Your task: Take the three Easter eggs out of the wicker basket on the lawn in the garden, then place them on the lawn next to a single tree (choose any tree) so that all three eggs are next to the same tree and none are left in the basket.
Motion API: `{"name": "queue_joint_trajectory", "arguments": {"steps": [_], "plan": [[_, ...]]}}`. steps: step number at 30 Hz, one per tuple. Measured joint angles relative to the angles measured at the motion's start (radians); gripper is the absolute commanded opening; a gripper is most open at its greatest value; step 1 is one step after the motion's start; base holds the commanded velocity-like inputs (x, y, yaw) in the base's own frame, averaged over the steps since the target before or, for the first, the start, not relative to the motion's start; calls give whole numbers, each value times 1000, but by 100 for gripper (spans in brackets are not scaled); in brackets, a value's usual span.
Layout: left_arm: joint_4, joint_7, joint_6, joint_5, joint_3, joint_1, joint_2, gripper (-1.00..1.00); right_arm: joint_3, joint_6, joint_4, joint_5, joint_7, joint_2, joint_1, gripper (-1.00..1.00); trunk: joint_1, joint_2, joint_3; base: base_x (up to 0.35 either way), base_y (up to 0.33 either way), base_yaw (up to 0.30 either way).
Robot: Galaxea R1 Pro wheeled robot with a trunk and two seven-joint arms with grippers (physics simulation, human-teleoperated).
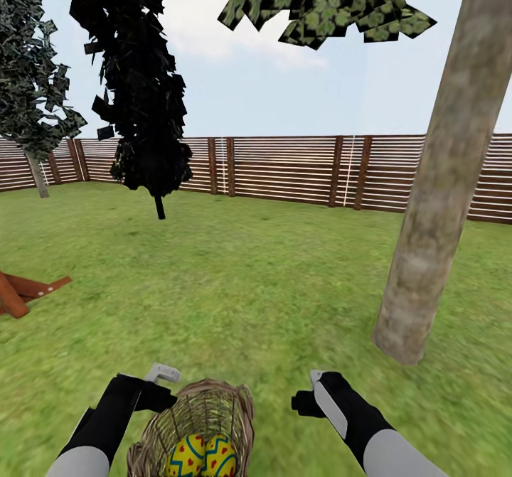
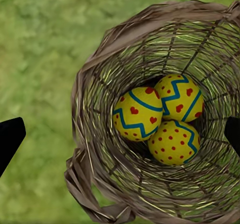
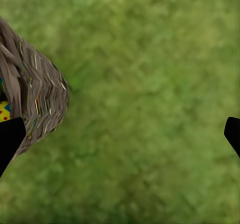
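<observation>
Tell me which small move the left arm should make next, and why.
Probably lower the open left pincer into the wicker basket toward the nearest Easter egg. All three eggs lie at its bottom, none gripped, and the pale tree trunk stands close on the right.

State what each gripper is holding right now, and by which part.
Nothing is held. The left gripper hangs open above the wicker basket, its three Easter eggs untouched; the right gripper is open over the lawn.

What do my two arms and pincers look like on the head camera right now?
Both arms run pale grey near the body, then black toward the wrist. The left pincer ends in a light grey bracket-shaped tip; the right pincer has a pale grey strip along its black casing. No cables or markings visible.
</observation>
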Motion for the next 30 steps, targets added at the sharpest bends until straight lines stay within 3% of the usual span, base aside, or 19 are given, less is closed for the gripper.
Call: {"name": "queue_joint_trajectory", "arguments": {"steps": [10, 30], "plan": [[79, 0, -2, 3, 0, -2, -4, 100, 0, -16, 0, 0, 0, 0, 1, 100, 38, -70, -31, 0, 0, 0], [87, -2, -39, 1, -1, -2, -3, 100, -3, -16, 0, 0, -1, 0, -1, 100, 115, -210, -94, 0, 0, 0]]}}
